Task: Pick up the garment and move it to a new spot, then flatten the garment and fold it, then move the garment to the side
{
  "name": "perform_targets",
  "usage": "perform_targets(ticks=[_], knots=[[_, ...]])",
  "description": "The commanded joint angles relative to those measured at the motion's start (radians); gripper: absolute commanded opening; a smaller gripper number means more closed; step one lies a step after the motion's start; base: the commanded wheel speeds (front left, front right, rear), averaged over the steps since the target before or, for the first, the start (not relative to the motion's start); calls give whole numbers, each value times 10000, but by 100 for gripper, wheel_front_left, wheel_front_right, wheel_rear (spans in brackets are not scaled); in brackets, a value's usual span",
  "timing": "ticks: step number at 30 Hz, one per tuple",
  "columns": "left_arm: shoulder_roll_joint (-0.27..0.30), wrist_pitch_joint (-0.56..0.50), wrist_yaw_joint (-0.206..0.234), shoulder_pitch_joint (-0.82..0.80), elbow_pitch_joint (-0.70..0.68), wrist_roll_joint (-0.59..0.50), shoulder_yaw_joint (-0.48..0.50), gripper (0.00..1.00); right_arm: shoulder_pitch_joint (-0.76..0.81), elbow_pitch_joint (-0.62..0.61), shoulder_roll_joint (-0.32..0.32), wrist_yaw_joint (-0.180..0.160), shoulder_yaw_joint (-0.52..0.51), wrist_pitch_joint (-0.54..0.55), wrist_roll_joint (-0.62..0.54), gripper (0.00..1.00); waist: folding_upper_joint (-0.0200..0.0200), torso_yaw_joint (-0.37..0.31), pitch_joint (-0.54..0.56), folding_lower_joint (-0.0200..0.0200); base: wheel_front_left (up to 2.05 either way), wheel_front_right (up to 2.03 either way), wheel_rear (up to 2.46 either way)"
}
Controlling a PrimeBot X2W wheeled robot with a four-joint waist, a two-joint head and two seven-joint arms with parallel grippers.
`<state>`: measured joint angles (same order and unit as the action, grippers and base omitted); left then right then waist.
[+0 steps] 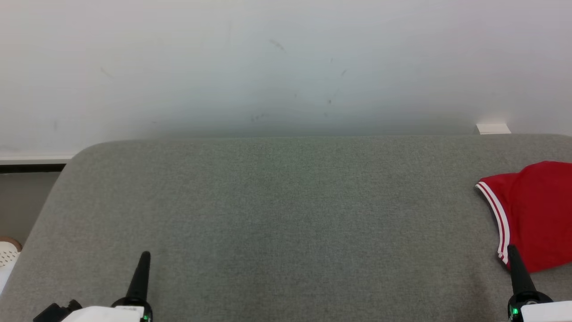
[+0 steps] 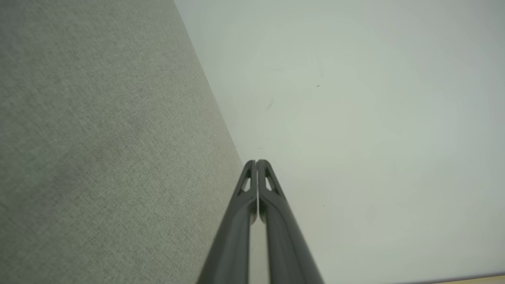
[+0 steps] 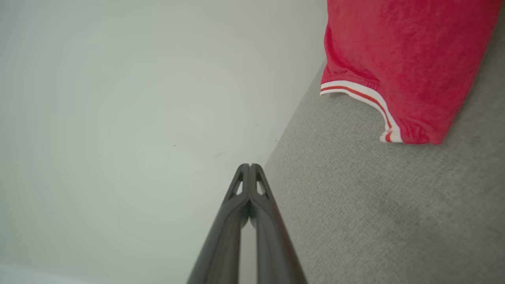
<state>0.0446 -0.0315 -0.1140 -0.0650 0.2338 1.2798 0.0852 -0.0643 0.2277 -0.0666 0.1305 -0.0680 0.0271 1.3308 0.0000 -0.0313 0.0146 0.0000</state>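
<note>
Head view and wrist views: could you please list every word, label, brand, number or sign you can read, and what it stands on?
None can be read. The red garment shows only white stripes along its edge, no print or label; the grey table and the pale surface behind it carry no text.

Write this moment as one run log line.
garment: red fabric garment with white-striped hem, lying on grey felt table, right side | left claw: shut, empty | right claw: shut, empty, near hem

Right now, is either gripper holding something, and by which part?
Nothing is held. The left gripper and the right gripper are both shut and empty; the red garment lies on the grey surface, clear of both.
</note>
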Motion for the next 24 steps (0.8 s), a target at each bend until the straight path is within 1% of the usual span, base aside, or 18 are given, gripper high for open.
perform_targets(ticks=[1, 24], knots=[[73, -73, -67, -206, -34, 352, 45, 0, -211, -11, -22, 3, -73, 78, 304, 0, 0, 16, -9, 0, 0, 0, 0], [82, -548, -140, -369, 61, 2145, 212, 0, -372, 105, 76, 4, -298, 538, 1816, 0, 0, 179, -101, 0, 0, 0, 0]])
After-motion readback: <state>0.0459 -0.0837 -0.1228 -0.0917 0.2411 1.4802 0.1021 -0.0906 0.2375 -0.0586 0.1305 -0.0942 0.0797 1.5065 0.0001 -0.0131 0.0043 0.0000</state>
